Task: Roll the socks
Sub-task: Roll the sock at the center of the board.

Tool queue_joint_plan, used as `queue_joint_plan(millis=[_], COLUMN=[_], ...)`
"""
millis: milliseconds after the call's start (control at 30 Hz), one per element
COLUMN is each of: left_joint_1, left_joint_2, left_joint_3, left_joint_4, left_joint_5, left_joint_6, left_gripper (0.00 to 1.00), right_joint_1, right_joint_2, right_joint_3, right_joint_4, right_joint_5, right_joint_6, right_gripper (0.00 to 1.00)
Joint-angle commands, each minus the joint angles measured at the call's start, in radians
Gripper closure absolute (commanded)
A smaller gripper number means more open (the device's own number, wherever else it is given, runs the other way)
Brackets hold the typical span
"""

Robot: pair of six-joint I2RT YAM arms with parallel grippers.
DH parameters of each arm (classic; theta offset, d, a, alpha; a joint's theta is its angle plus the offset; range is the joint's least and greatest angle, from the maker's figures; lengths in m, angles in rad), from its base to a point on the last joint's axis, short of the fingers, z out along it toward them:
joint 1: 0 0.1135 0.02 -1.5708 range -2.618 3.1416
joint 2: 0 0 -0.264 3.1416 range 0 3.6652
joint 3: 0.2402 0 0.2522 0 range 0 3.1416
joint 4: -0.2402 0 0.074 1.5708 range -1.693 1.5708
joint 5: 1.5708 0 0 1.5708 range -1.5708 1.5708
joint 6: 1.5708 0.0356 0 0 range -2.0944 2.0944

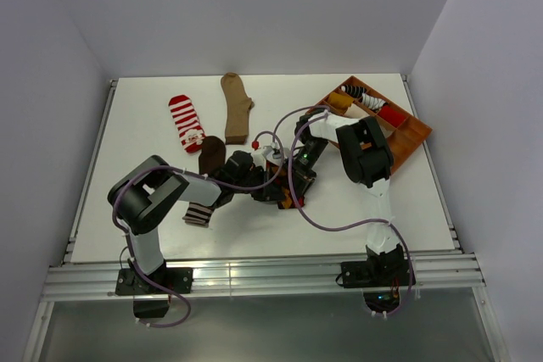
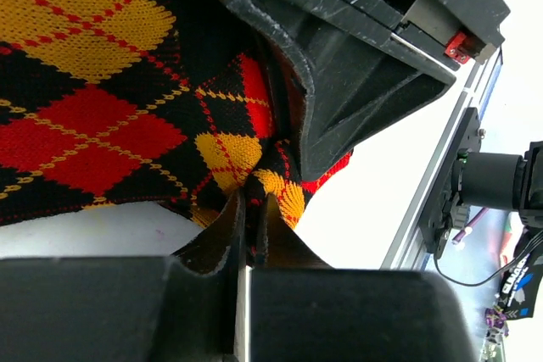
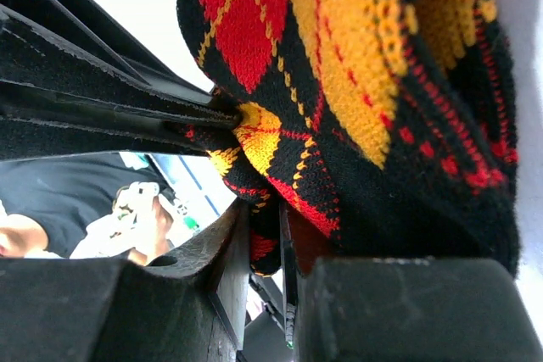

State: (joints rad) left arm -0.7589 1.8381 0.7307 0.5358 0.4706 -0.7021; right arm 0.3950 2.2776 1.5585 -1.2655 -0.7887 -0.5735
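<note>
Argyle sock (image 2: 102, 116), black with red and orange diamonds: mid-table, bunched between both grippers; left gripper (image 2: 251, 209) clenched on a fold at its edge; right gripper (image 3: 265, 239) clenched on the same sock, just beside the left one. Dark brown sock (image 1: 210, 157), striped cuff: flat, partly under the left arm. Red-and-white striped sock (image 1: 186, 123) and tan sock (image 1: 237, 108): side by side, farther back. Wooden tray (image 1: 409, 137): right side, holding rolled socks.

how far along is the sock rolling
Done: a few rolled socks sit in the wooden tray. In hand: the left fingers and right fingers are both shut on the argyle sock. To do: the striped sock, tan sock and brown sock lie unrolled on the table.
</note>
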Motion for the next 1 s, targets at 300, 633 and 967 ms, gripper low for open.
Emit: queue_joint_plan(millis=[300, 633, 967], left_joint_1=[-0.005, 0.061, 0.142], left_joint_2=[0.047, 0.073, 0.105], left_joint_3=[-0.042, -0.129, -0.102], left_joint_4=[-0.116, -0.036, -0.117], left_joint_5=[0.037, 0.138, 0.255], left_joint_6=[-0.066, -0.131, -0.188], left_gripper=[1.00, 1.00, 1.00], right_joint_1=[-0.004, -0.116, -0.137], right_joint_2=[-0.136, -0.311, -0.654], right_joint_3=[-0.055, -0.135, -0.412], right_joint_4=[0.228, 0.348, 0.584], right_joint_5=[0.023, -0.034, 0.014], right_joint_6=[0.009, -0.003, -0.121], right_gripper=[0.70, 0.63, 0.56])
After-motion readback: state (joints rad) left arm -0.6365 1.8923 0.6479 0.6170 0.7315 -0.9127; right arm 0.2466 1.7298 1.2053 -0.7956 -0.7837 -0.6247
